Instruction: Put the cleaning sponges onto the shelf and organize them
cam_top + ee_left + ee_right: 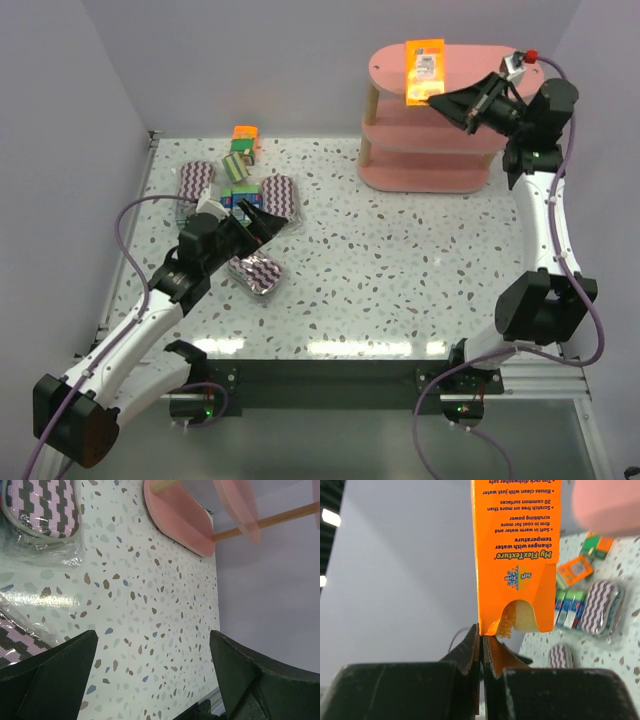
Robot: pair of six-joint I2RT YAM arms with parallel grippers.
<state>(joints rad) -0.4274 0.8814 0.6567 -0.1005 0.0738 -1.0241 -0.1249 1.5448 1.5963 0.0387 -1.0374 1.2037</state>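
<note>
Lay flat toward one end of the top board of the shelf (pixel 385 65), before letting go, the orange sponge pack (pixel 424 68) pinched by its edge in the closed right gripper (pixel 437 100) just above that board — left gripper (pixel 262 218) gaping, empty, well away from the shelf.

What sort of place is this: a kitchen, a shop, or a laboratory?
Most likely a robot test cell in a laboratory: left arm and right arm bolted at the edge of a speckled table, plain walls around it, and a pink shelf and packaged sponges.
</note>
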